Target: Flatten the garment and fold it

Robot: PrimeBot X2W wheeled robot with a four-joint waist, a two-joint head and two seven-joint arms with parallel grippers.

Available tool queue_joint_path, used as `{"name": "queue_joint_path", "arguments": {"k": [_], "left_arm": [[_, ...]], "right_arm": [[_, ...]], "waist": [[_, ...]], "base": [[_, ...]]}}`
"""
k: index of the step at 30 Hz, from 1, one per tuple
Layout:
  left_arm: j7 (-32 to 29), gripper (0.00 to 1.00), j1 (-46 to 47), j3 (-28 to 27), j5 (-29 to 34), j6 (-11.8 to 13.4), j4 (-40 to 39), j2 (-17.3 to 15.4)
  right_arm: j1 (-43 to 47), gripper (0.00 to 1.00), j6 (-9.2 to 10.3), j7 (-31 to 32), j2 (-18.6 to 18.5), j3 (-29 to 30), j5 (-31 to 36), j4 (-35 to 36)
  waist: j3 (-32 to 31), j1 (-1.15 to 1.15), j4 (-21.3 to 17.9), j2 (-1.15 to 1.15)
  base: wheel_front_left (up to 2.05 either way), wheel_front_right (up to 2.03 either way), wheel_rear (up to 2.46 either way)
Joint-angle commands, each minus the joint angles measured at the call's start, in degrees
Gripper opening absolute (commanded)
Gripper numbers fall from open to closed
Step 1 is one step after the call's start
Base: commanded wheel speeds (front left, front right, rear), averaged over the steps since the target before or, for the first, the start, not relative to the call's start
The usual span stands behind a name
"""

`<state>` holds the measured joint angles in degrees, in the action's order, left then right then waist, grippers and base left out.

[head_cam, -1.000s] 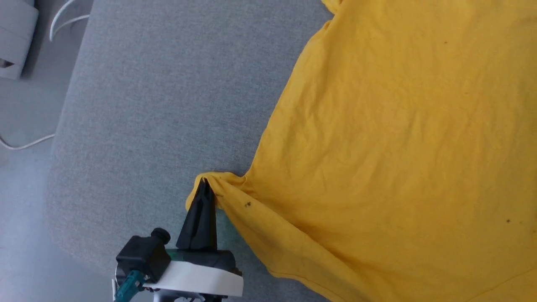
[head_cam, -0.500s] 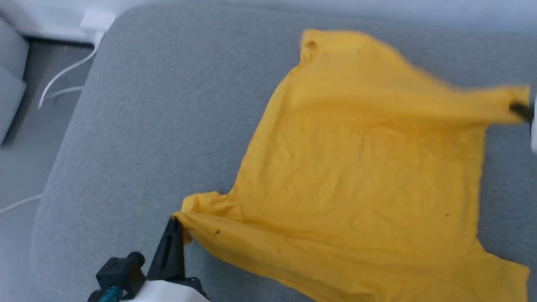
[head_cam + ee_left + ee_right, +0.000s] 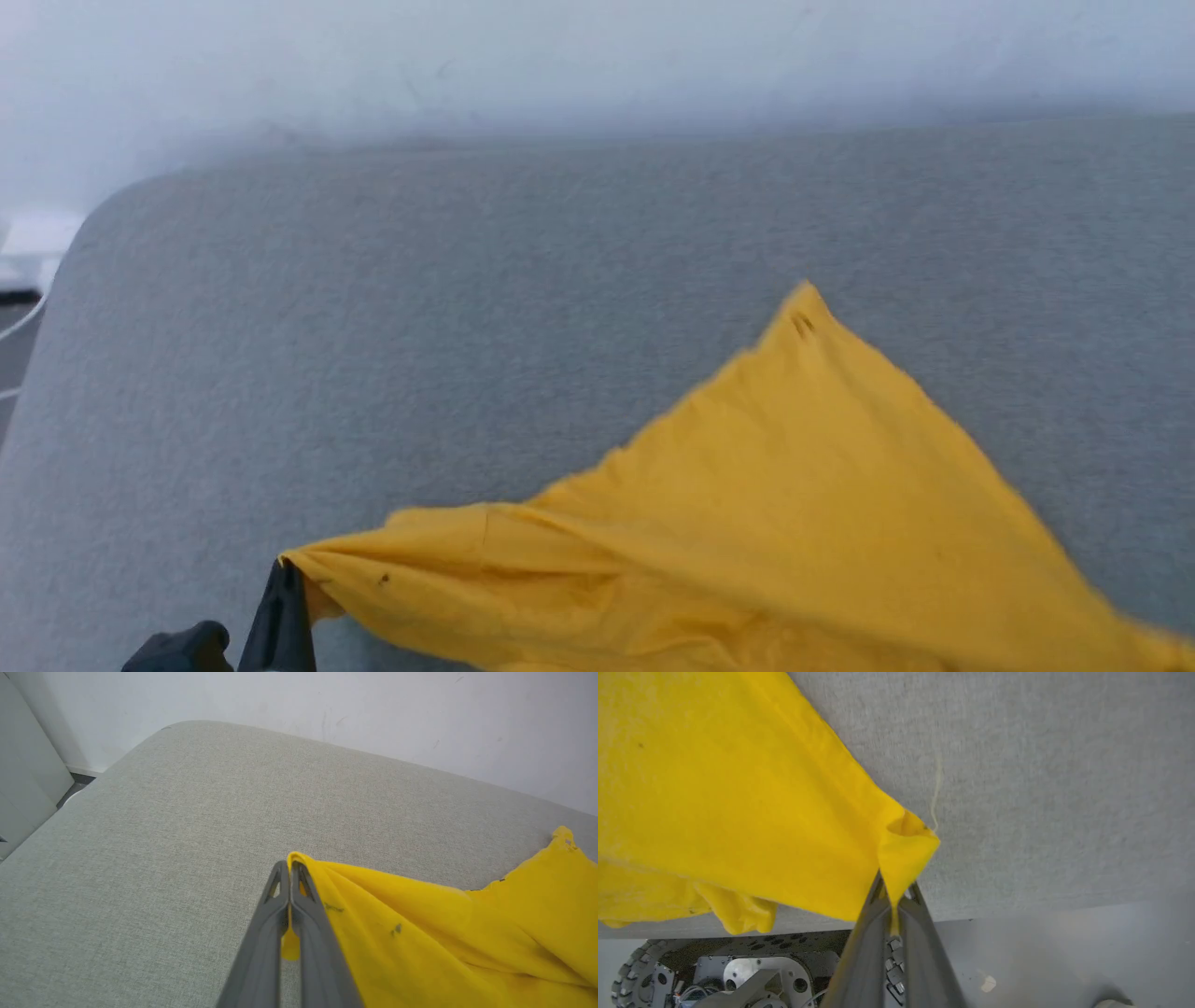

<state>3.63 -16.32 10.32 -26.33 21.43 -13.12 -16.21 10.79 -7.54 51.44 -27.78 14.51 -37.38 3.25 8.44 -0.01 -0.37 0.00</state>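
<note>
Over grey cushion's (image 3: 373, 327) near part, left gripper (image 3: 289, 868) pinched tight on garment (image 3: 794, 495) corner. Right gripper (image 3: 893, 896) clamped on another corner at cushion's edge. Yellow cloth drawn across cushion, peak toward its far side.

Soft even daylight, head view smeared by motion blur

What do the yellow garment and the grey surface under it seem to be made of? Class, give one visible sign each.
Garment: thin soft cloth, matte, perhaps cotton jersey; it wrinkles and drapes from its pinched corners. Grey surface: woven upholstery fabric, matte; a fine heathered weave shows.
</note>
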Motion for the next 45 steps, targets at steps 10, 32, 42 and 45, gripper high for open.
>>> {"name": "queue_joint_path", "arguments": {"k": [10, 32, 42, 45], "left_arm": [[-1.8, 0.0, -0.5, 0.1, -1.0, 0.3, -0.4, -1.1], [-2.4, 0.0, 9.6, 5.1, 1.6, -1.6, -2.1, -0.2], [-1.5, 0.0, 11.7, 6.0, 1.3, -2.2, -0.2, 0.8], [-1.3, 0.0, 11.9, 6.2, 1.2, -2.3, 0.2, 0.9]], "right_arm": [[13.4, 1.0, 0.05, -3.3, 18.9, 7.1, 5.5, 2.1], [-32.5, 1.0, 0.05, -18.0, 9.4, -17.8, 5.6, -23.2], [-38.8, 1.0, 0.05, -3.4, 9.0, -29.7, -2.6, -32.2], [-38.2, 0.43, 0.05, 1.1, 8.9, -31.9, -3.8, -34.4]], "waist": [[-3.2, 0.01, -4.7, 0.0], [5.6, 0.01, 1.2, 0.0], [6.9, 0.01, 2.7, 0.0], [7.1, 0.01, 2.7, 0.0]], "base": [[0.0, 0.0, 0.0], [0.0, 0.0, 0.0], [0.0, 0.0, 0.0], [0.0, 0.0, 0.0]]}}
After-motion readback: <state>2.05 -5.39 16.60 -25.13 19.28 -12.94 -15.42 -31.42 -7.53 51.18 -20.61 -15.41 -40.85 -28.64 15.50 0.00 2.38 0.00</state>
